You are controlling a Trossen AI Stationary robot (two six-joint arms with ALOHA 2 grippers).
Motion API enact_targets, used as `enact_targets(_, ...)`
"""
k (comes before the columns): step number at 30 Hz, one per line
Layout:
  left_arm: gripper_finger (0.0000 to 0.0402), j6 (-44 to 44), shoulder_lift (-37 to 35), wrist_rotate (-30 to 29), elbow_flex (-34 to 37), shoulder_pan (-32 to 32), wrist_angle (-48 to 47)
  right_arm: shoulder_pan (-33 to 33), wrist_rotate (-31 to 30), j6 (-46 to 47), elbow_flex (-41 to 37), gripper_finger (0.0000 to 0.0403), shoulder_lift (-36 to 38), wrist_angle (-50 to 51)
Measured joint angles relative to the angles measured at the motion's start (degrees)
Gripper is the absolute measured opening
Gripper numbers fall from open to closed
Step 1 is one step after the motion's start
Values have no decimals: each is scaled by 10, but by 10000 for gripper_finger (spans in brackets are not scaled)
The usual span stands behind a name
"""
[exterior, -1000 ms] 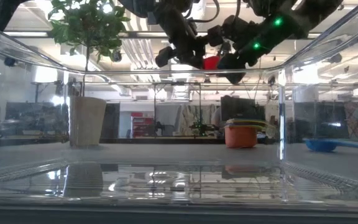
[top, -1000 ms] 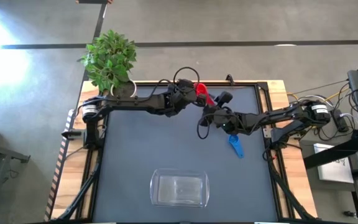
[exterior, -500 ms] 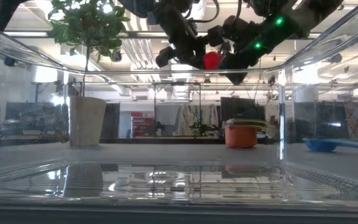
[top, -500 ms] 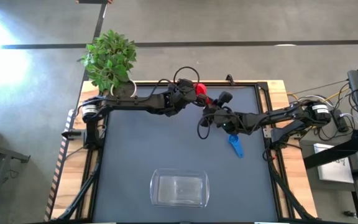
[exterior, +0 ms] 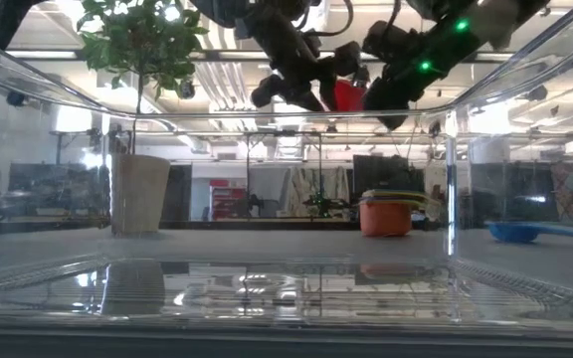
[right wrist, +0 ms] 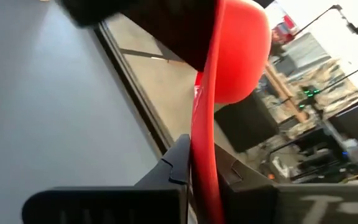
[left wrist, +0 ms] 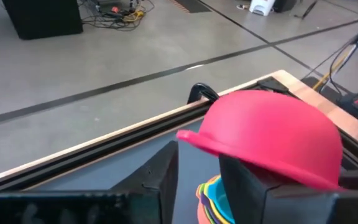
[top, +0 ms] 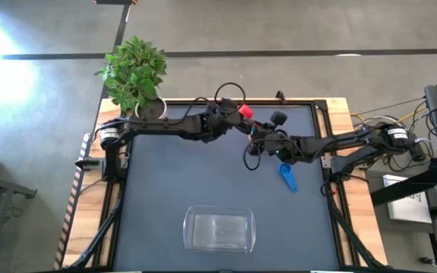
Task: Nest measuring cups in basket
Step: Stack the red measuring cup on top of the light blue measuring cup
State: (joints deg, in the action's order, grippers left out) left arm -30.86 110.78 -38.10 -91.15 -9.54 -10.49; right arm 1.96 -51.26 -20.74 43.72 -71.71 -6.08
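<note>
Handover height, above the far middle of the desk [top: 203, 182]: my right end effector [top: 258, 133] is clamped shut on the flat handle of the red cup [top: 244, 113], held bowl-down in the air. My left end effector [top: 234, 121] has its fingers slightly parted around the same cup. Below it, a stack of nested cups [exterior: 385, 212] sits on the desk; the blue cup [top: 287, 177] lies apart, and the basket [top: 218, 230] stands near the front edge.
</note>
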Motion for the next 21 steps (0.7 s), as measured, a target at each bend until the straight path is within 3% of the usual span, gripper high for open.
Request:
enact_targets(6, 115, 24, 0, 2, 0, 13, -15, 0, 62, 79, 0, 8, 60, 109)
enact_targets(12, 125, 49, -10, 2, 0, 35, -43, 6, 168, 200, 0, 8, 139, 244)
enact_targets(17, 134, 91, -25, 2, 0, 60, -59, 42, 307, 310, 0, 8, 198, 330)
enact_targets(21, 137, 126, -31, 2, 0, 81, -56, 88, 412, 353, -18, 8, 229, 330)
